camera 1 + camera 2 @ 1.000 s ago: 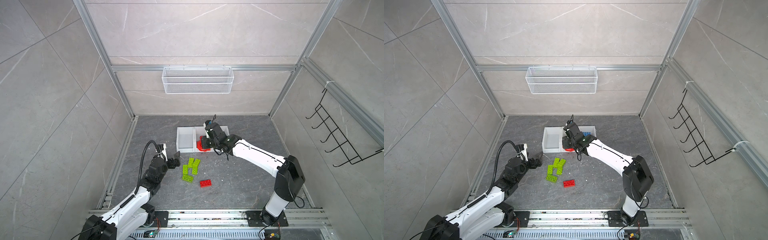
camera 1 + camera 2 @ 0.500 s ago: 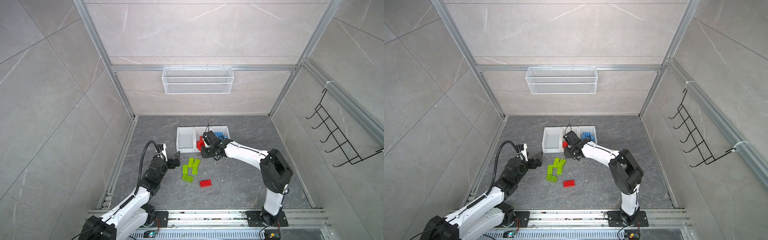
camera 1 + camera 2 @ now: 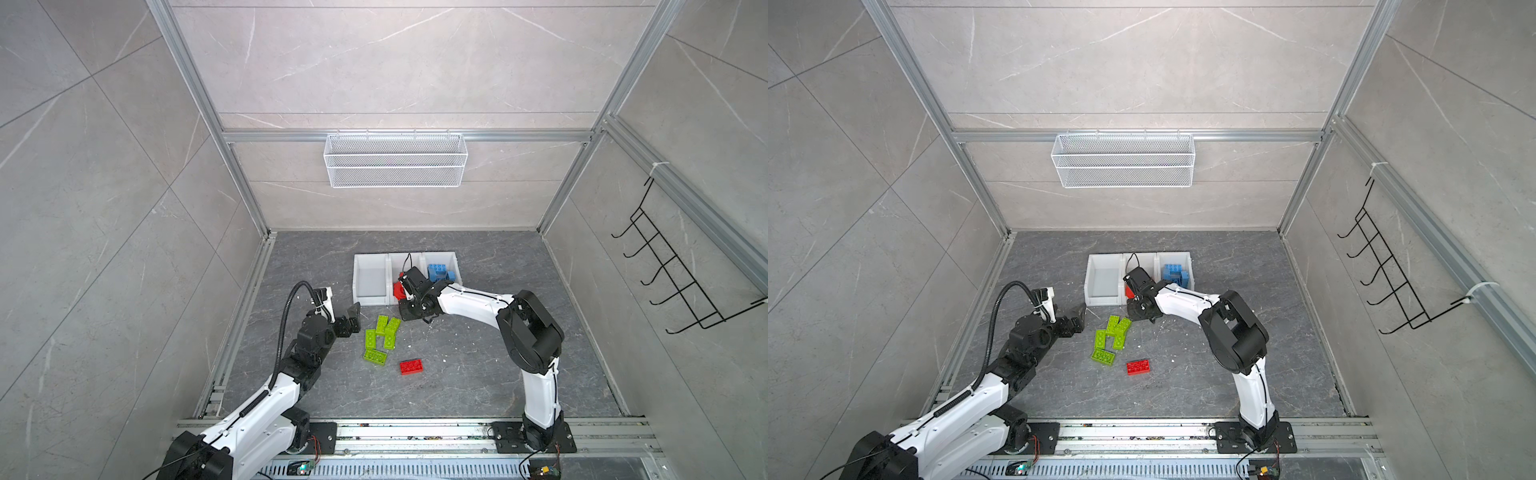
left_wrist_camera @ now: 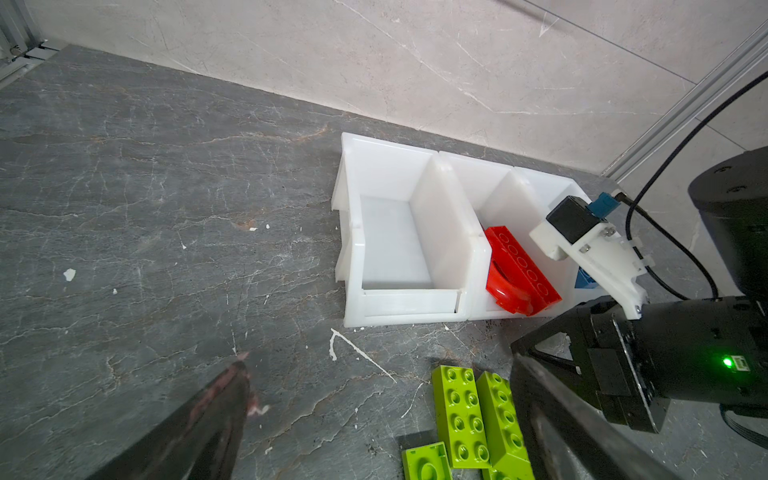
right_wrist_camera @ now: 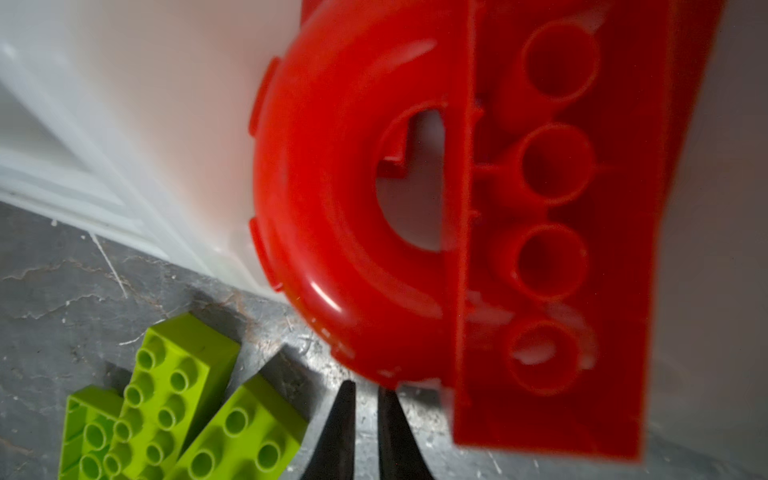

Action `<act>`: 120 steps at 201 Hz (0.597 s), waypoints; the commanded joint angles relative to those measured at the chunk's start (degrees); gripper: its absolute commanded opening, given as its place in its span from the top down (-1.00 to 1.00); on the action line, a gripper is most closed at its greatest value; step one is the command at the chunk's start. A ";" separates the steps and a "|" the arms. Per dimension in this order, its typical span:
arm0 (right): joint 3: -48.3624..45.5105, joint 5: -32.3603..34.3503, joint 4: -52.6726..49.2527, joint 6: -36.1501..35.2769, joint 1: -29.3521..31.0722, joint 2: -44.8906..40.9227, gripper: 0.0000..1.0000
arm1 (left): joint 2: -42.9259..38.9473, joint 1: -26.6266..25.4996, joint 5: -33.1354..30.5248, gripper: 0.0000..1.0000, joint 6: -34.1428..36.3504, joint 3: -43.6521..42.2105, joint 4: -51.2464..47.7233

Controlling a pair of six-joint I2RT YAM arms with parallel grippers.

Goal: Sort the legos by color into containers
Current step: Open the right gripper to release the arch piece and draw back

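Several green legos loose, red arch in middle bin

Grey veined desk carries three white bins side by side, clustered green bricks, one red brick nearby.

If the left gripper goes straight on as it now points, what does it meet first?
Probably the front wall of the empty white container; the open left gripper points at it over the floor. Tilt is unclear, so the floor may come first.
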 commanded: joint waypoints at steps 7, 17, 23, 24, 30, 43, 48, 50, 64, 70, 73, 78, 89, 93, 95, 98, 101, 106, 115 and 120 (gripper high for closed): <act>2.21 1.49 0.00 -0.07 -0.57 -0.12 0.70 | -0.19 0.16 -0.10 -0.99 0.63 1.22 2.12; 2.56 1.75 -0.33 -0.25 -0.74 -0.12 0.70 | -0.16 0.17 0.28 -0.99 0.58 1.23 2.13; 2.84 1.85 -0.49 -0.33 -0.76 -0.04 0.70 | -0.25 0.15 0.58 -0.99 0.57 1.32 2.13; 2.89 1.93 -0.50 -0.33 -0.80 0.01 0.70 | -0.22 0.15 0.59 -0.99 0.52 1.32 2.13; 3.16 1.93 -0.59 -0.42 -0.91 0.05 0.70 | -0.33 0.15 0.89 -0.99 0.56 1.36 2.12; 3.55 2.09 -0.60 -0.46 -1.07 0.14 0.70 | -0.53 0.15 1.00 -0.99 0.47 1.29 2.13; 3.73 2.18 -0.65 -0.59 -1.18 0.14 0.70 | -0.51 0.21 0.96 -0.99 0.47 1.31 2.13; 3.84 2.30 -0.61 -0.60 -1.13 0.14 0.70 | -0.52 0.18 0.93 -0.99 0.41 1.33 2.13; 4.75 2.47 -0.85 -0.90 -1.29 0.31 0.70 | -0.60 0.21 0.85 -0.99 0.55 1.24 2.08; 5.37 2.56 -1.15 -1.16 -1.36 0.55 0.70 | -0.54 0.20 0.81 -0.99 0.51 1.31 2.13; 5.74 2.61 -1.33 -1.21 -1.37 0.65 0.70 | -0.50 0.15 0.86 -0.99 0.53 1.25 2.13; 6.33 2.72 -1.60 -1.34 -1.46 0.89 0.70 | -0.59 0.20 0.83 -0.99 0.56 1.26 2.13; 7.74 2.78 -2.12 -1.80 -1.63 1.59 0.70 | -0.50 0.16 0.79 -0.99 0.63 1.32 2.13; 8.22 2.80 -2.30 -1.89 -1.72 1.90 0.70 | -0.46 0.15 0.77 -0.99 0.70 1.33 2.06; 8.41 2.80 -2.39 -1.98 -1.81 2.01 0.70 | -0.48 0.17 0.71 -0.99 0.73 1.29 2.07; 8.77 2.80 -2.48 -2.07 -1.88 2.27 0.70 | -0.51 0.17 0.64 -0.99 0.71 1.32 2.04; 9.16 2.78 -2.61 -2.16 -1.94 2.52 0.70 | -0.47 0.16 0.63 -0.99 0.72 1.30 2.02; 9.84 2.63 -2.89 -2.31 -2.07 2.91 0.70 | -0.48 0.19 0.62 -0.99 0.72 1.26 2.00; 11.07 2.68 -3.46 -2.57 -2.32 3.59 0.70 | -0.53 0.18 0.60 -0.99 0.79 1.29 1.95; 11.81 2.55 -3.85 -2.77 -2.42 4.01 0.70 | -0.55 0.14 0.60 -0.99 0.82 1.26 1.93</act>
